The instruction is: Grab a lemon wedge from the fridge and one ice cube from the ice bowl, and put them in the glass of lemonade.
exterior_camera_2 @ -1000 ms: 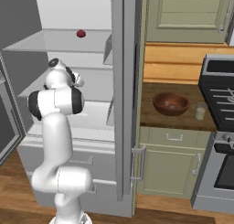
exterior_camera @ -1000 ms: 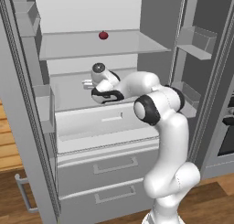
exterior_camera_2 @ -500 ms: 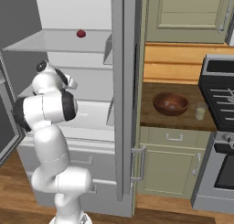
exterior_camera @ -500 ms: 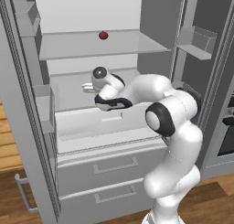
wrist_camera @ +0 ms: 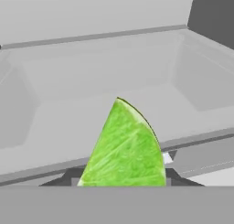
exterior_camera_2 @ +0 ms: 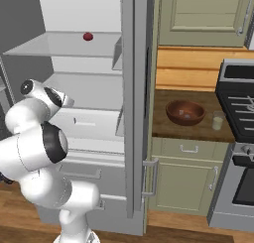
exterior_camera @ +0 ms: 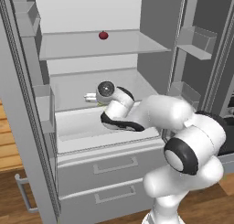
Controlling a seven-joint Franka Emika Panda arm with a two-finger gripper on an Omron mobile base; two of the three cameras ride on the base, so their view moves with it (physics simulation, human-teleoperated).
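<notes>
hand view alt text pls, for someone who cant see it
A bright green lemon wedge stands close to the camera, point up, between the gripper's dark finger tips at the bottom. Behind it lies the white inside of the fridge, with a shallow bin and a shelf edge across the back.

Camera positions: two base views and one hand view.

From behind the arm on its left, we look forward and down into the open fridge (exterior_camera: 91, 45), close on its white shelves and the small red fruit (exterior_camera: 103, 35). From behind on its right, we face the same fridge (exterior_camera_2: 74, 46) and fruit (exterior_camera_2: 88, 36) more obliquely, with the counter (exterior_camera_2: 198, 130), brown bowl (exterior_camera_2: 185, 112) and glass (exterior_camera_2: 217, 120) beyond the door. The hand view sits very near the lemon wedge (wrist_camera: 125, 147), looking into the white fridge compartment (wrist_camera: 91, 77).
</notes>
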